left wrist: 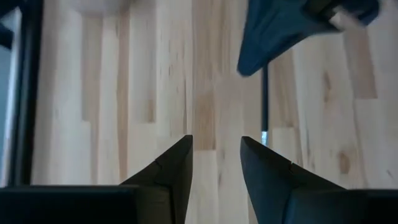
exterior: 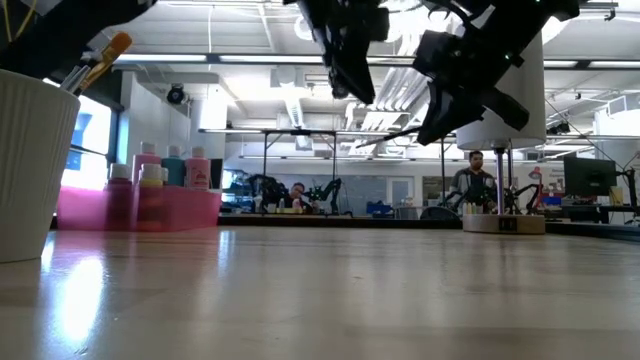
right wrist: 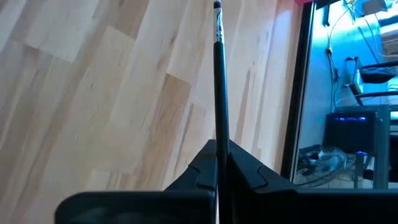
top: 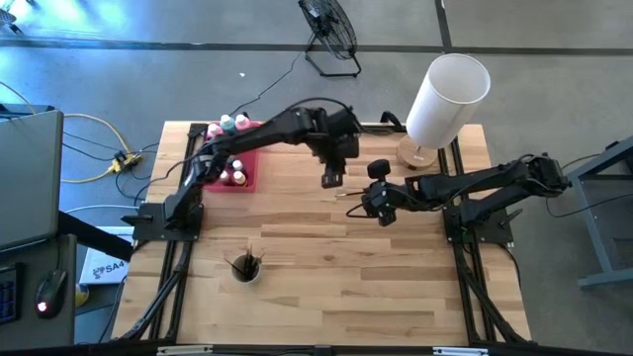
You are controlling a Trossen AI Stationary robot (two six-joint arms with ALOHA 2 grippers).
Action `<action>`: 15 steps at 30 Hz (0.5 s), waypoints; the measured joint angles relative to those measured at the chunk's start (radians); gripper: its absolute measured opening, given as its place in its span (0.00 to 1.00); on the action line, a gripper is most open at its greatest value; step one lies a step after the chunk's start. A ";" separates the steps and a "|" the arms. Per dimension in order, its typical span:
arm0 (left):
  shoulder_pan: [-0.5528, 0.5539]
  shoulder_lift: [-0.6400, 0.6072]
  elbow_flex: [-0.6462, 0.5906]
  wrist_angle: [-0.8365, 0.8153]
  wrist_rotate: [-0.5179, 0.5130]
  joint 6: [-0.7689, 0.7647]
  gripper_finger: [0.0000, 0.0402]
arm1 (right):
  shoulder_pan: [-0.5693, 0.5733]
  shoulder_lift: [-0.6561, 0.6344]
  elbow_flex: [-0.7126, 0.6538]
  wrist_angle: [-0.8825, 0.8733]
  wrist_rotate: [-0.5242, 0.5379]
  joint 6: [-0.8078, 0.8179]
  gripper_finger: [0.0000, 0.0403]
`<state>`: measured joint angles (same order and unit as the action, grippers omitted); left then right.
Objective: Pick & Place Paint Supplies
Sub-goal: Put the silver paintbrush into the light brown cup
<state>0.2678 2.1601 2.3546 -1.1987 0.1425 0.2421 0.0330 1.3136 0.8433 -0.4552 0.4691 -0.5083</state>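
Brush (right wrist: 219,93), thin, dark, clamped in right pincer (right wrist: 219,163).

- The brush (right wrist: 218,87) ends just inside the right wrist view's top edge, bristles seen.
- The white cup (exterior: 30,165) is cut off at the low view's left edge.

Overhead strip lights in the room behind supply bright, even illumination. The wooden table (top: 326,247) carries a pale sheen in the low view, strongest beside the white cup (exterior: 35,165) at its near left corner. Both arms read as dark silhouettes against the ceiling glare. In the left wrist view the right gripper (left wrist: 292,28) is blurred. Blue light tints the floor beyond the table's left edge.
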 joint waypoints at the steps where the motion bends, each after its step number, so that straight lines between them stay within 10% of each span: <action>1: 0.002 -0.014 -0.001 0.005 0.008 0.013 0.33 | 0.000 0.000 0.000 0.001 0.000 0.000 0.01; 15: 0.083 -0.191 -0.019 -0.140 0.113 0.067 0.33 | 0.037 -0.066 0.000 0.019 0.025 0.107 0.01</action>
<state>0.3508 1.9689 2.3355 -1.3385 0.2555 0.3090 0.0697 1.2478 0.8433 -0.4359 0.4939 -0.4009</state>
